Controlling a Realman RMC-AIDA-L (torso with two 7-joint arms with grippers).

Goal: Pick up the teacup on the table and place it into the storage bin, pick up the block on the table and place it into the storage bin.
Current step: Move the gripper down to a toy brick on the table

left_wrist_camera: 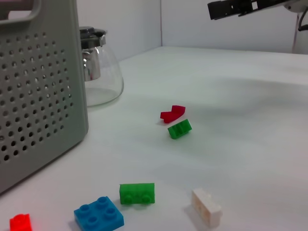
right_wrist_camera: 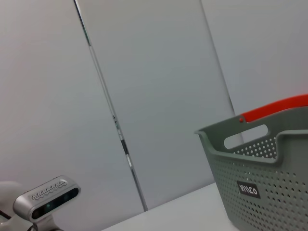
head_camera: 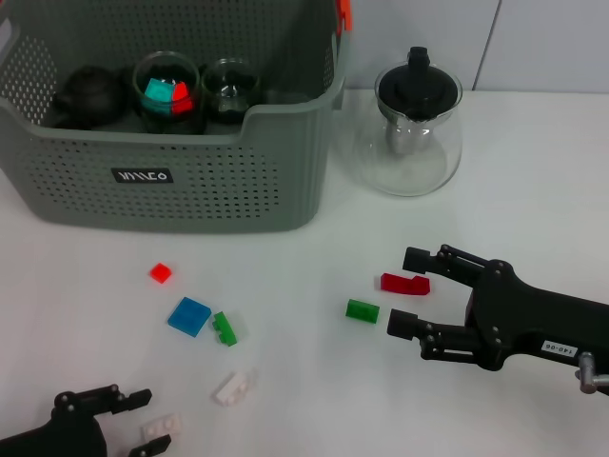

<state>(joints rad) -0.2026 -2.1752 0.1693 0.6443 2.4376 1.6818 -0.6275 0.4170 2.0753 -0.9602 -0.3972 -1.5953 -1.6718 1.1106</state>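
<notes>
**Right gripper open over the red and green blocks; cups already in bin**

Right gripper (head_camera: 411,291): black, two-fingered, reaching in from the right side of the white table (head_camera: 314,381). Fingers spread wide apart, holding nothing. The small red angled plastic block (head_camera: 403,283) lies on the table well below the raised fingers. The small green plastic brick (head_camera: 363,310) lies on the table well below the fingertips, beside the red block; in the left wrist view the two appear touching or nearly so, cannot tell which.

Left gripper (head_camera: 150,421): low at the near left edge of the table, fingers parted, empty. A white plastic brick (head_camera: 162,427) lies between its fingertips.

Large grey-green perforated plastic storage bin (head_camera: 190,181): stands at the far left of the table, black label with white lettering on its near wall, orange tab at its right rim corner. Inside: a clear glass teacup (head_camera: 166,88) containing teal and red pieces, a second clear glass cup (head_camera: 228,88) beside it, and a dark round teapot-like object (head_camera: 90,93) to the left.

Loose on the table in front of the bin: small red flat tile (head_camera: 161,272), blue square plastic brick (head_camera: 189,316), second green brick (head_camera: 225,327) just beside the blue one, second white brick (head_camera: 233,388).

Clear glass teapot with black lid (head_camera: 415,129): upright, right of the bin, apart from it.
</notes>
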